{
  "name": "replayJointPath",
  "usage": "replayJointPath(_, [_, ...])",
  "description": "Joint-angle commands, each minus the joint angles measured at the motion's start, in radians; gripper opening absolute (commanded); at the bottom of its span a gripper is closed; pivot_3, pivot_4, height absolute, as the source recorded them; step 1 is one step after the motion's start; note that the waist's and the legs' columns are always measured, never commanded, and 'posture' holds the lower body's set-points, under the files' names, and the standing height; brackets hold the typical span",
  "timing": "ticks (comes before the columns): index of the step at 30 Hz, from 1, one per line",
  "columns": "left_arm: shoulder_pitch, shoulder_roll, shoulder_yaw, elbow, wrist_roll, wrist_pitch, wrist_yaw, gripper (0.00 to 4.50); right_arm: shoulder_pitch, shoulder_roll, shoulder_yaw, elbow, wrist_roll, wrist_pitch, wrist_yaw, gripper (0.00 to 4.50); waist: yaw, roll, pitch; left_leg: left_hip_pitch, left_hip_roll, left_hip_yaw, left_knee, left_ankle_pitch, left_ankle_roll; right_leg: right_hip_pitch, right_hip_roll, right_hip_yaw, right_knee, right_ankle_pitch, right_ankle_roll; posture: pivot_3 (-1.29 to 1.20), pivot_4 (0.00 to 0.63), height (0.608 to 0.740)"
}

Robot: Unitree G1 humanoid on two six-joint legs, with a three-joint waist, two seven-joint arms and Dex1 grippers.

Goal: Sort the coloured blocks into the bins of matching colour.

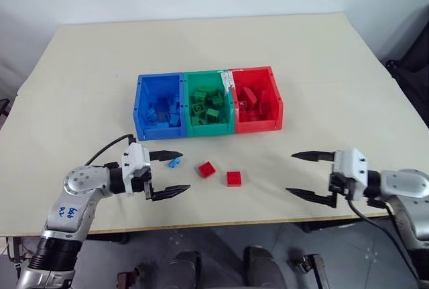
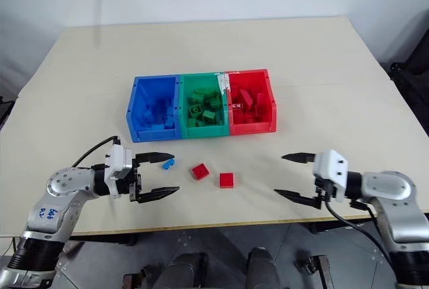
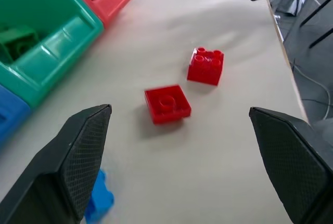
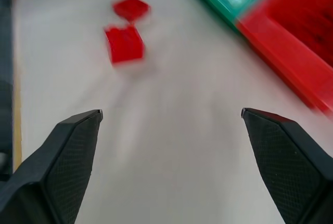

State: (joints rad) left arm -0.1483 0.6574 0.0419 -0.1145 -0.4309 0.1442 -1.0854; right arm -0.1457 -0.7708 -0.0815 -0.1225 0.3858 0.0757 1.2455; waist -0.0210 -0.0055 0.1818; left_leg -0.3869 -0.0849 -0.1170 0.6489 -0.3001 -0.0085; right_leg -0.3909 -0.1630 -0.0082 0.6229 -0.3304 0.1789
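- Left gripper [image 1: 167, 174]: fingers spread wide, nothing between them, low over the surface [image 1: 335, 68].
- Small blue block [image 1: 174, 163]: on the surface just beside the left gripper's far finger, tip side.
- Two red blocks, [image 1: 206, 169] and [image 1: 234, 178]: on the surface past the left fingertips, in the gap between the two grippers.
- Bins, blue [image 1: 142, 109], green [image 1: 228, 120], red [image 1: 275, 101]: joined row beyond both sets of fingers, blocks of matching colour inside.
- Right gripper [image 1: 300, 175]: fingers spread, empty, pointing towards the red blocks, well apart from them.
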Motion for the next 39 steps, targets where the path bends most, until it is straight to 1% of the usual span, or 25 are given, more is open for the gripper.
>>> replayJointPath(1, [0.047,0.019,0.062,-0.05,-0.016,-0.035,0.003,4.5,-0.102,0.016,0.128,-0.062,-0.001,0.163,-0.013,4.47,-0.002,0.0,0.0,0.0,0.001,0.0,0.0,0.0,0.0,0.0,-0.001,0.0,0.0,0.0,0.0,0.0,0.15,0.74])
replayJointPath(2, [0.064,0.017,0.08,-0.059,-0.026,-0.032,0.01,4.5,-0.137,0.027,0.167,-0.065,-0.014,0.204,-0.022,4.47,-0.002,0.0,0.0,-0.001,0.001,0.0,0.0,0.0,0.0,0.0,-0.001,0.0,0.0,0.0,0.0,0.0,0.15,0.74])
replayJointPath(3, [0.083,0.014,0.099,-0.072,-0.048,-0.018,0.016,4.5,-0.17,0.046,0.201,-0.062,-0.023,0.215,-0.024,4.47,-0.002,0.0,0.0,-0.001,0.001,0.0,0.0,0.0,0.0,-0.001,-0.001,0.0,-0.001,0.0,0.0,0.0,0.15,0.74])
replayJointPath(6, [0.169,0.036,0.141,-0.11,-0.05,-0.021,0.009,4.5,-0.263,0.103,0.312,-0.018,-0.082,0.234,-0.024,4.47,-0.004,0.0,0.0,-0.001,0.002,0.0,0.0,0.0,0.0,-0.001,-0.001,0.0,-0.001,0.0,0.0,0.0,0.15,0.74])
replayJointPath(10, [0.245,0.04,0.197,-0.132,-0.043,-0.034,0.039,4.5,-0.324,0.143,0.393,0.056,-0.159,0.219,-0.032,4.47,0.004,0.0,0.0,-0.001,0.001,-0.001,-0.001,0.0,0.0,-0.001,-0.001,0.0,-0.001,0.0,0.0,0.0,0.15,0.74])
replayJointPath(13, [0.286,0.039,0.23,-0.141,-0.041,-0.041,0.055,4.5,-0.346,0.153,0.42,0.102,-0.202,0.185,-0.028,3.85,0.018,0.0,0.0,-0.002,0.001,-0.001,0.0,-0.001,0.0,-0.001,-0.001,-0.001,-0.001,0.0,0.0,0.0,0.15,0.74])
replayJointPath(18, [0.329,0.031,0.243,-0.179,-0.043,-0.043,0.074,4.5,-0.348,0.155,0.413,0.114,-0.206,0.172,-0.023,2.13,0.02,0.0,0.0,-0.001,0.001,-0.001,0.0,-0.001,0.0,-0.001,-0.001,-0.001,-0.001,0.0,-0.001,0.0,0.15,0.74])
replayJointPath(19, [0.331,0.029,0.243,-0.183,-0.044,-0.044,0.077,4.5,-0.345,0.154,0.408,0.112,-0.205,0.164,-0.024,1.7,0.02,0.0,0.0,-0.002,0.001,-0.001,0.0,-0.001,0.0,-0.001,-0.001,-0.001,-0.001,0.0,-0.001,0.0,0.15,0.74])
replayJointPath(20, [0.333,0.028,0.244,-0.186,-0.045,-0.045,0.08,4.5,-0.342,0.153,0.4,0.108,-0.201,0.159,-0.028,1.45,0.02,0.0,0.0,-0.001,0.001,-0.001,0.0,-0.001,0.0,-0.001,-0.001,-0.001,-0.001,0.0,-0.001,0.0,0.15,0.74])
replayJointPath(23, [0.333,0.022,0.244,-0.193,-0.049,-0.049,0.085,4.5,-0.338,0.155,0.353,0.076,-0.158,0.177,-0.041,1.47,0.019,0.0,0.0,-0.001,0.001,-0.001,0.0,-0.001,0.0,-0.001,-0.001,-0.001,-0.001,0.0,-0.001,0.0,0.15,0.74])
replayJointPath(26, [0.324,0.007,0.247,-0.202,-0.067,-0.047,0.102,4.5,-0.366,0.18,0.247,0.035,-0.072,0.269,-0.112,1.47,0.02,0.0,0.0,-0.002,0.001,-0.001,0.0,-0.001,0.0,-0.001,-0.001,-0.001,-0.001,0.0,-0.001,0.0,0.15,0.74])
replayJointPath(28, [0.308,-0.014,0.248,-0.21,-0.084,-0.032,0.131,4.5,-0.461,0.195,0.147,0.087,-0.055,0.324,-0.222,1.47,0.016,0.0,0.0,-0.001,0.001,-0.001,0.0,-0.001,0.0,-0.001,0.0,-0.001,-0.001,0.0,-0.001,0.0,0.15,0.74])
replayJointPath(30, [0.3,-0.023,0.245,-0.212,-0.083,-0.027,0.144,4.5,-0.54,0.206,0.09,0.157,-0.07,0.339,-0.312,1.47,0.016,0.0,0.0,-0.002,0.002,0.0,0.0,0.0,0.0,-0.002,0.0,0.0,0.0,0.0,-0.001,0.0,0.15,0.74])
replayJointPath(32, [0.299,-0.024,0.241,-0.213,-0.079,-0.025,0.148,4.5,-0.57,0.21,0.08,0.193,-0.089,0.346,-0.35,1.47,0.018,0.0,0.0,-0.001,0.002,0.0,0.0,0.0,-0.001,-0.002,0.0,0.0,0.0,0.0,-0.001,0.0,0.15,0.74])
replayJointPath(35, [0.293,-0.028,0.236,-0.21,-0.071,-0.02,0.163,4.5,-0.657,0.224,0.092,0.343,-0.159,0.283,-0.403,1.47,0.017,0.0,0.0,-0.001,0.003,-0.001,-0.002,-0.001,-0.001,-0.002,0.001,-0.001,0.0,0.0,-0.002,0.0,0.15,0.74])
replayJointPath(38, [0.287,-0.028,0.234,-0.205,-0.064,-0.022,0.176,4.5,-0.701,0.241,0.115,0.446,-0.186,0.221,-0.383,1.47,0.014,0.0,0.0,-0.002,0.002,0.0,-0.002,-0.001,-0.001,-0.002,0.001,-0.001,0.0,0.0,-0.002,0.0,0.15,0.74])
replayJointPath(39, [0.285,-0.028,0.233,-0.204,-0.063,-0.022,0.178,4.5,-0.71,0.248,0.119,0.473,-0.192,0.204,-0.381,2.23,0.014,0.0,0.0,-0.002,0.002,0.0,-0.002,-0.001,-0.001,-0.002,0.001,-0.001,0.001,0.0,-0.002,0.0,0.15,0.74])
